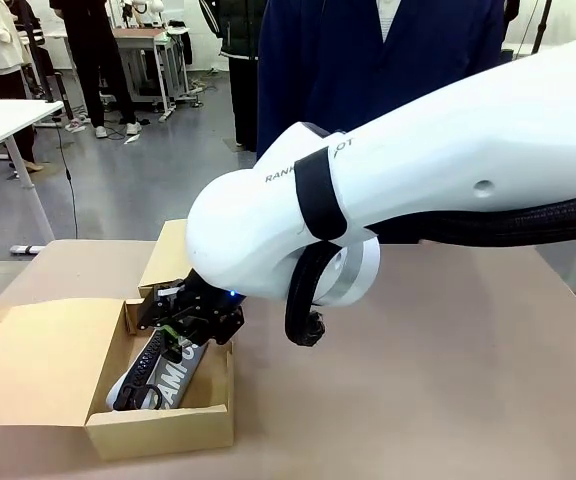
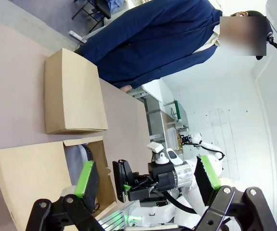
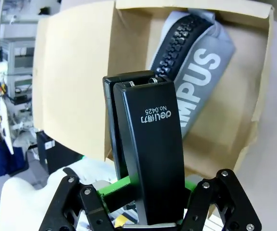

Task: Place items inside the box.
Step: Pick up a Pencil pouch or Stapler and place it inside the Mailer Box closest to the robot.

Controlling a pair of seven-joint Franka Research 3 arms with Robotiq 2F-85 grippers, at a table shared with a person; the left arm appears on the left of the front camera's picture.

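Black stapler (image 3: 150,144), centre frame, stands gripped at its base between the right gripper's (image 3: 150,188) green pads, long axis pointing into the open box (image 3: 71,72) just beyond; a grey pencil case (image 3: 201,72) lies inside, upper right.

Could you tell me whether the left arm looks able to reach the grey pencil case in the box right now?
Probably not cleanly: the right gripper, with a stapler between its jaws, hangs over the box above the pencil case, blocking the way in from above.

In box (image 3: 71,72), stapler (image 3: 150,144) above pencil case (image 3: 203,72)
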